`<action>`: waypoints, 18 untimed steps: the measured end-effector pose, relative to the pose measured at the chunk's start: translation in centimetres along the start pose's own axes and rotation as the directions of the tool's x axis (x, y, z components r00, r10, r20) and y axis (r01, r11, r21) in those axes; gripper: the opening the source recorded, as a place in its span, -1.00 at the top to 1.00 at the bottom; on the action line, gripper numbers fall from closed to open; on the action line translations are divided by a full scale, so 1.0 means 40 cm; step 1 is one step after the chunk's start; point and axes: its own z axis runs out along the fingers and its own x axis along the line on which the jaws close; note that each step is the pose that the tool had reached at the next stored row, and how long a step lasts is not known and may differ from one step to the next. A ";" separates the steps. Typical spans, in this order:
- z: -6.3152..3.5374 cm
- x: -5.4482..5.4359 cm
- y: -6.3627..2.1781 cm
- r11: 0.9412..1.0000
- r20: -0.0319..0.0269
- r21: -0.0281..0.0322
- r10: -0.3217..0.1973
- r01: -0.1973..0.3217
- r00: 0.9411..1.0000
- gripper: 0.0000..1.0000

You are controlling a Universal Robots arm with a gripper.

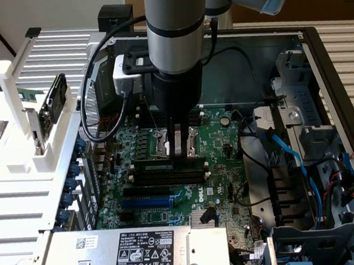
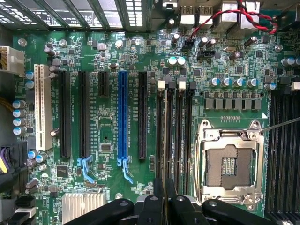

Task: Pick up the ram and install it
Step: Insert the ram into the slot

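Jaws (image 1: 175, 157) nearly closed, pinching the top edge of the ram (image 1: 155, 166). The ram stands upright, lengthwise along the bank of black memory slots (image 2: 176, 136), at mid-motherboard (image 2: 108, 61). The bank lies between the open CPU socket (image 2: 229, 164) and the blue expansion slot (image 2: 123, 117). Which slot it occupies cannot be told. The open computer case (image 1: 330, 78) encloses all.

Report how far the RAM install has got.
Done: the ram is picked up and brought to the motherboard's black memory slots. In hand: the gripper is shut on it, holding it on edge along one slot. Left: release; whether it is fully seated cannot be told.
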 end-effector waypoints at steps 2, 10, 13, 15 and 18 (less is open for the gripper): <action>0.000 0.000 0.000 1.000 0.000 0.000 0.000 0.000 1.000 0.74; 0.007 0.001 0.000 1.000 0.000 0.000 0.000 0.000 1.000 0.74; 0.008 0.001 0.001 1.000 0.000 0.000 0.000 0.000 1.000 0.74; 0.009 0.001 0.001 1.000 0.000 0.000 0.000 0.000 1.000 0.74; 0.010 0.005 0.001 1.000 0.000 0.000 -0.001 0.001 1.000 0.74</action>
